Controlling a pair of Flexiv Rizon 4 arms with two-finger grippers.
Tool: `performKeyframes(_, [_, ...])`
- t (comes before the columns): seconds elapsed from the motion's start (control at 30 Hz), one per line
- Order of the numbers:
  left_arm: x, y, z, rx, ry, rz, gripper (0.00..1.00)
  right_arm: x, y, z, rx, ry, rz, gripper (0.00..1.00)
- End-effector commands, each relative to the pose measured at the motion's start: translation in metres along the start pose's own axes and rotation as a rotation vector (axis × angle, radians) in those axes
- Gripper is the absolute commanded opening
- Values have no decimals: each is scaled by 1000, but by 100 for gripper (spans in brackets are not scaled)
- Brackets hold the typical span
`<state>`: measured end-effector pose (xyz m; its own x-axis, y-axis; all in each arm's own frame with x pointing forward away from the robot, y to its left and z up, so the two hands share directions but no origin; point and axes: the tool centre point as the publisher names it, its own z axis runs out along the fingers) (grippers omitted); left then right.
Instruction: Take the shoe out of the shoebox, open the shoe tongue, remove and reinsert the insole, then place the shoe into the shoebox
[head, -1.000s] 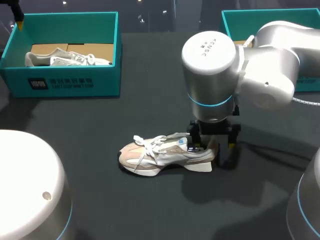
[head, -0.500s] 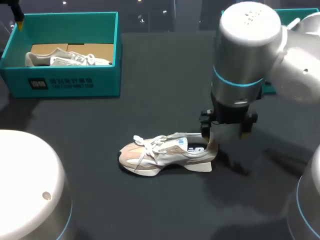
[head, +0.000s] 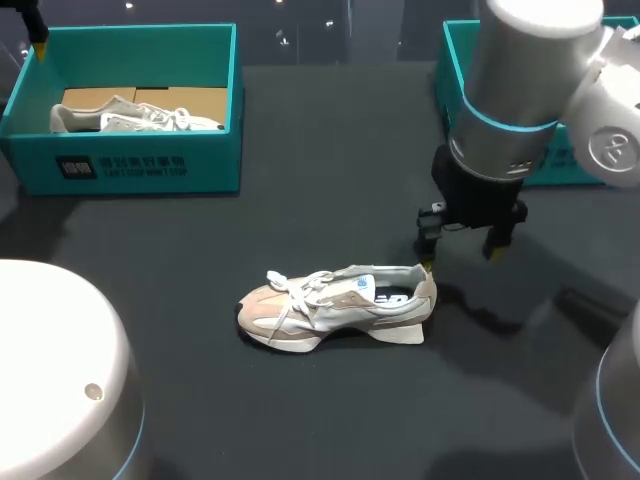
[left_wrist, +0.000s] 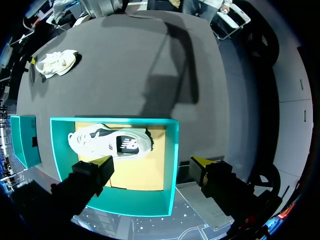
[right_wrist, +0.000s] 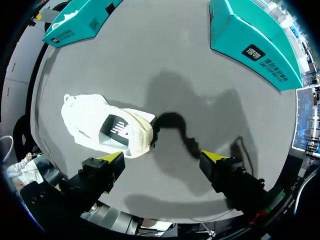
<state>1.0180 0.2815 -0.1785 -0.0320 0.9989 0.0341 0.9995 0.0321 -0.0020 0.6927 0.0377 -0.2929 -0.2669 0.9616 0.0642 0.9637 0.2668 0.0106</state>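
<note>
- The white and beige lace-up sneaker (head: 335, 305) stands on its sole near the middle of the dark grey table (head: 300, 180). Its toe points to my left and its heel to my right.
- A second ago my right arm (head: 520, 90) has its right jaws down at the sneaker's heel. Half a second ago they are lifting. Now they hang above the table, just off the heel and clear of it.
- The right jaws are apart with nothing between them. The wrist view shows the yellow fingertips (right_wrist: 112, 159) spread wide, and the sneaker (right_wrist: 107, 130) lies ahead of them and to one side.
- The sneaker sits in the same spot across all three head views, so the release has not shifted it.
- A dark insole with white print (head: 385, 293) shows in the shoe's opening and looks seated inside.
- My reading is that the shoe is released and resting out of its box. I cannot tell from here whether the insole step is done.
- The left jaws have not moved. They hang apart and empty over the open teal cardboard shoebox (left_wrist: 172, 165) at my far left.
- A second white sneaker (left_wrist: 110, 142) lies in that box.
- Another teal shoebox (head: 450, 50) sits at my far right.
</note>
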Motion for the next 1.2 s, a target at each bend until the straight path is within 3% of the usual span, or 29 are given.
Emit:
performKeyframes(0.03, [0,0,0,0,1,1,100,-32,-25,-4,-244,379,-239,100])
performKeyframes(0.33, [0,0,0,0,1,1,100,-32,-25,-4,-244,379,-239,100])
performKeyframes(0.5, [0,0,0,0,1,1,100,-56,-34,7,-505,530,-381,100])
performKeyframes(0.63, [0,0,0,0,1,1,100,-74,-33,18,-614,614,-434,100])
performKeyframes(1.1, [0,0,0,0,1,1,100,-78,-30,23,-603,601,-473,100])
performKeyframes(1.2, [0,0,0,0,1,1,100,-85,-25,37,-652,567,-477,100])
